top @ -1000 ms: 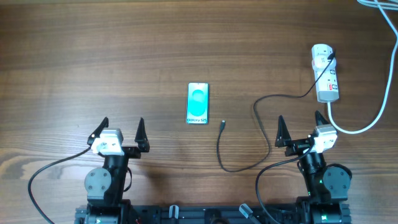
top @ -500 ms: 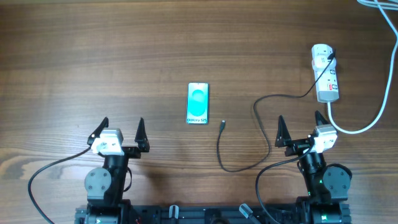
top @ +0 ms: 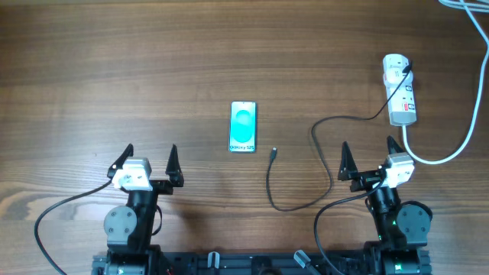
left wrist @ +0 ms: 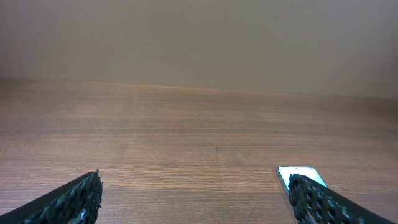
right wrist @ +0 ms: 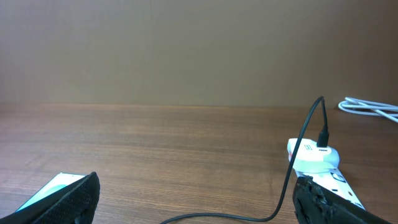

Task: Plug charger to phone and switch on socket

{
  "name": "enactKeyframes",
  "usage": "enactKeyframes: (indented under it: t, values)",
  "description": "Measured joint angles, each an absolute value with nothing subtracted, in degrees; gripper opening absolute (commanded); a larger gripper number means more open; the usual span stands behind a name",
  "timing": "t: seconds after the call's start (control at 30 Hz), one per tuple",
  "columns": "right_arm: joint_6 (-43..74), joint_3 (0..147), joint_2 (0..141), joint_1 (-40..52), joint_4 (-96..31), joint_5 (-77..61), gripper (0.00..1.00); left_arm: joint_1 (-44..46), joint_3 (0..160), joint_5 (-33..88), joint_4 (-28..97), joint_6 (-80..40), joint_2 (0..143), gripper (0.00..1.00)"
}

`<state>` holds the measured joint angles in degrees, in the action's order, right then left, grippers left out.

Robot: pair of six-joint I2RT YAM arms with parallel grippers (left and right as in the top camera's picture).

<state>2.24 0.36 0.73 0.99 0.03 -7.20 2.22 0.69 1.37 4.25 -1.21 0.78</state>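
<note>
Black charger tip (top: 273,153) beside phone (top: 243,127) (apart); white cord (top: 439,161) loops past socket (top: 399,90).

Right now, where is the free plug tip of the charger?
In the overhead view, the plug tip lies on the table just right of the phone's lower end, between the phone and the right gripper, touching neither.

table (top: 114,61): dark brown wood grain | wall (left wrist: 199,37): plain beige | light: even
</note>
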Motion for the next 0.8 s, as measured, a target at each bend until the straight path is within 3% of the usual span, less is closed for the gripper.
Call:
enactKeyframes:
  t: [0.23, 0.43, 0.8]
  values:
    - [2.2, 0.4, 0.7, 1.0, 0.0, -7.2, 0.99, 2.2, 0.7, 2.1, 4.1, -1.3, 0.8, 1.00]
    - [2.2, 0.4, 0.7, 1.0, 0.0, -7.2, 1.00, 2.2, 0.6, 13.3, 0.8, -1.8, 0.8, 1.00]
    - [2.2, 0.4, 0.7, 1.0, 0.0, -7.2, 1.00, 2.2, 0.3, 21.0, -29.5, -18.0, 0.7, 1.00]
